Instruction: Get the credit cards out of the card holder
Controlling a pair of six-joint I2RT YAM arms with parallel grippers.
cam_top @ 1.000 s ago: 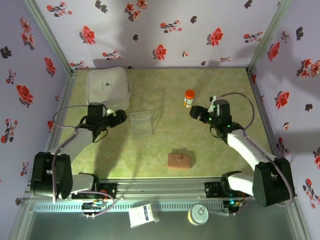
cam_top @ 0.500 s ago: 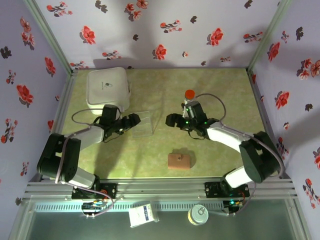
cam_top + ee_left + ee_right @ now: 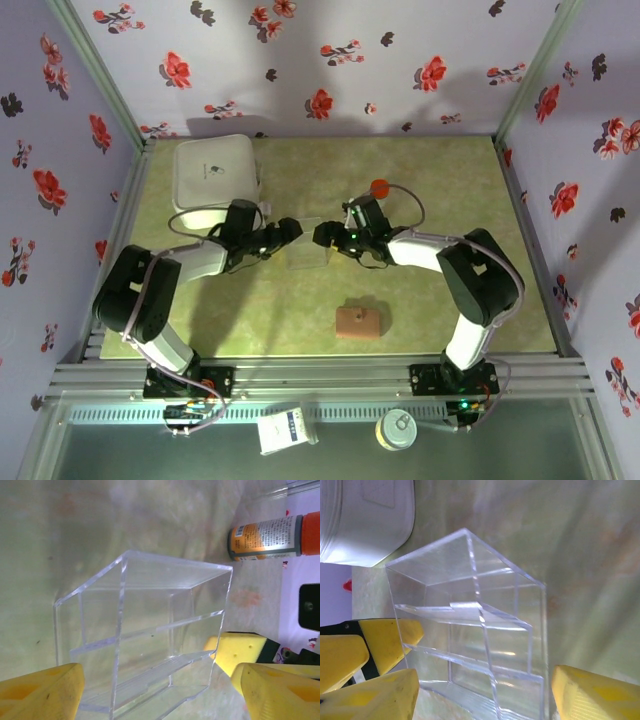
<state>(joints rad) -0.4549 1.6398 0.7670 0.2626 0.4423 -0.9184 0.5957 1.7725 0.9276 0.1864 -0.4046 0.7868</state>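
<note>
L gripper (image 3: 292, 234) seen open, jaws spread either side of clear plastic tray (image 3: 305, 256) at mid table (image 3: 440, 190), R gripper (image 3: 323, 237) likewise held open astride it from the right, brown card holder (image 3: 359, 321) found nearer, right of centre, well apart from both.

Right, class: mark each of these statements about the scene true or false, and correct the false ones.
1. The card holder lies on the table, nearer the arm bases than the clear tray. True.
2. The left gripper holds a credit card. False: its jaws are open, either side of the clear tray.
3. The orange bottle is inside the white box. False: it is on the table, outside the box.
4. The right gripper is also open at the clear tray. True.
</note>
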